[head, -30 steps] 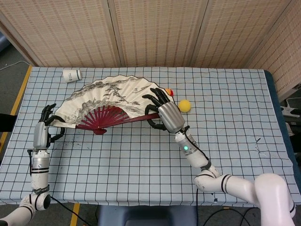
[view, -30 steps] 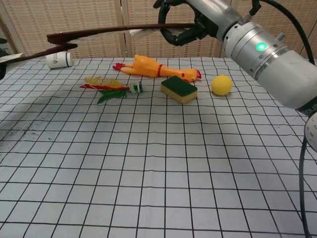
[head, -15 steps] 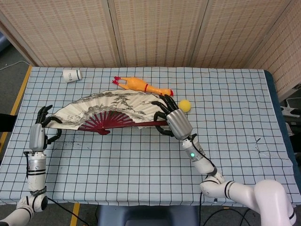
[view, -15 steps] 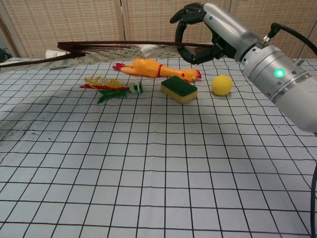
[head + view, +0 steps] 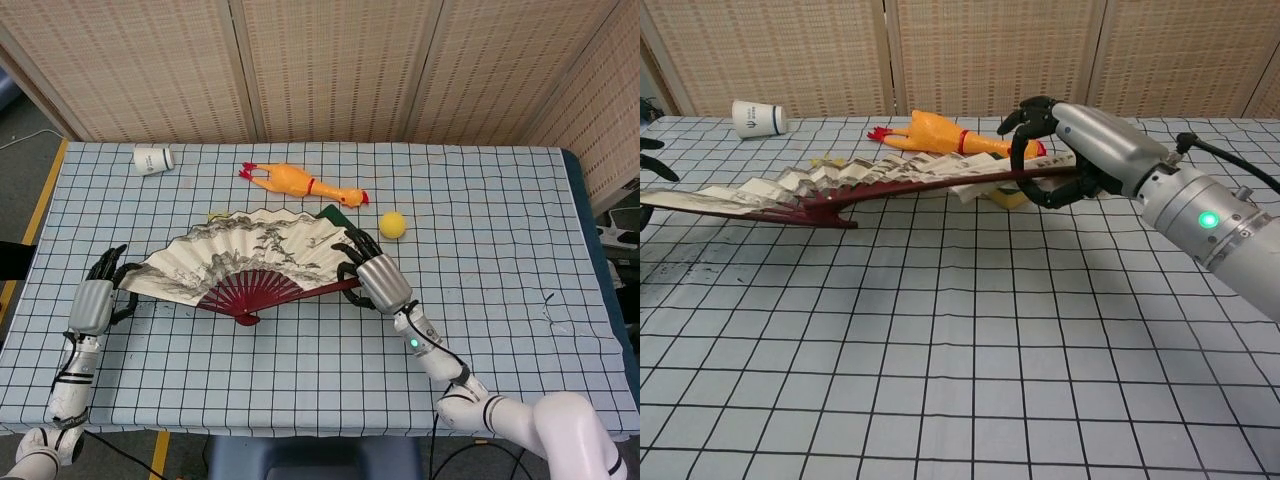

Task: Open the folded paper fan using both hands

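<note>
Fan [image 5: 258, 262] spread, one, right hand [image 5: 372, 280] and left hand [image 5: 98, 297] gripping its ends.

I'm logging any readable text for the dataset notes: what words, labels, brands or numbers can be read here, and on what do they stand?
None can be read.
White cup: dark blue print on its side, too small and blurred to read.
Paper fan: an ink landscape painting; any writing on it cannot be made out.

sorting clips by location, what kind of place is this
Probably a robot lab or test room rather than a home: a table under a grid-check cloth, woven screen panels as backdrop, and unrelated props such as a rubber chicken and yellow ball.
</note>
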Controlling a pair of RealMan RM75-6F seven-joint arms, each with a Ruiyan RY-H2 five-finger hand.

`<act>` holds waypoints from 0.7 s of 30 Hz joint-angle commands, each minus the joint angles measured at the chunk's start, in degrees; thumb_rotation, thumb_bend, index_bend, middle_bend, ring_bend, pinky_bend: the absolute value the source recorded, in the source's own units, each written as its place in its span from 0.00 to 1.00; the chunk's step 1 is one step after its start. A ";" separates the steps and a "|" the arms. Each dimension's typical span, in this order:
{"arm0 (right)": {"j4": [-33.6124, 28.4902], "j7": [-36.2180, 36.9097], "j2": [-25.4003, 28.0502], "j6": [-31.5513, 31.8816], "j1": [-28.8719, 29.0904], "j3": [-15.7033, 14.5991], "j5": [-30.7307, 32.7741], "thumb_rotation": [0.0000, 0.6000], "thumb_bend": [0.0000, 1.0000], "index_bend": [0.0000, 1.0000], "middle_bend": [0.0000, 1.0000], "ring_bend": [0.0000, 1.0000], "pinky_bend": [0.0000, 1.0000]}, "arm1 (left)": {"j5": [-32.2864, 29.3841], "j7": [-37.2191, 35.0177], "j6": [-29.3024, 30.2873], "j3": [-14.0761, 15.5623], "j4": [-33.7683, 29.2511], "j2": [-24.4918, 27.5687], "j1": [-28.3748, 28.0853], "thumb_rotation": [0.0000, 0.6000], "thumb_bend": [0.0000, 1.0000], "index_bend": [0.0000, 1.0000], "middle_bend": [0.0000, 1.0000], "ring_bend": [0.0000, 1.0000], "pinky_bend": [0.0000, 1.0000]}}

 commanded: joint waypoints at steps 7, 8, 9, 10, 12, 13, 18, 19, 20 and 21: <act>-8.19 -14.20 8.38 -9.03 -1.49 -2.33 2.74 1.00 0.13 0.00 0.00 0.00 0.00 | 1.64 -4.41 -2.87 2.25 -5.37 5.07 0.54 1.00 0.47 0.00 0.00 0.00 0.15; -9.76 -16.01 9.57 -9.99 -1.62 -2.44 3.38 1.00 0.11 0.00 0.00 0.00 0.00 | 1.74 -5.18 -2.38 2.23 -6.73 6.01 0.64 1.00 0.47 0.00 0.00 0.00 0.14; -11.82 -18.67 11.13 -11.44 -1.77 -2.61 4.43 1.00 0.08 0.00 0.00 0.00 0.00 | 1.94 -5.59 -1.89 2.34 -8.42 7.31 0.80 1.00 0.47 0.00 0.00 0.00 0.14; -13.40 -20.60 12.27 -12.51 -1.86 -2.72 5.28 1.00 0.07 0.00 0.00 0.00 0.00 | 2.10 -5.57 -1.56 2.44 -9.67 8.28 0.93 1.00 0.47 0.00 0.00 0.00 0.14; -16.38 -24.82 14.44 -14.62 -2.11 -2.87 7.47 1.00 0.06 0.00 0.00 0.00 0.00 | 2.42 -5.22 -1.57 2.85 -12.46 10.45 1.15 1.00 0.47 0.00 0.00 0.00 0.14; -18.32 -28.31 15.84 -15.82 -2.31 -2.97 9.24 1.00 0.06 0.00 0.00 0.00 0.00 | 2.44 -5.19 -1.82 3.02 -14.90 12.17 1.34 1.00 0.47 0.00 0.00 0.00 0.14; -26.01 -42.00 19.97 -14.54 -4.36 -2.66 16.29 1.00 0.06 0.00 0.00 0.00 0.00 | 1.76 -3.04 0.21 2.29 -26.14 19.27 2.75 1.00 0.47 0.00 0.00 0.00 0.14; -27.45 -42.44 20.33 -12.89 -5.17 -2.43 16.59 1.00 0.06 0.00 0.00 0.00 0.00 | 1.76 -2.41 0.81 2.24 -28.29 20.63 3.12 1.00 0.47 0.00 0.00 0.00 0.14; -29.26 -41.86 20.61 -9.37 -6.61 -2.30 15.25 1.00 0.06 0.00 0.00 0.00 0.00 | 1.89 -1.66 1.44 2.38 -31.50 22.73 3.64 1.00 0.47 0.00 0.00 0.00 0.14; -29.87 -41.06 20.59 -6.92 -7.50 -2.40 13.58 1.00 0.06 0.00 0.00 0.00 0.00 | 2.05 -1.03 1.58 2.61 -33.26 23.98 3.89 1.00 0.47 0.00 0.00 0.00 0.14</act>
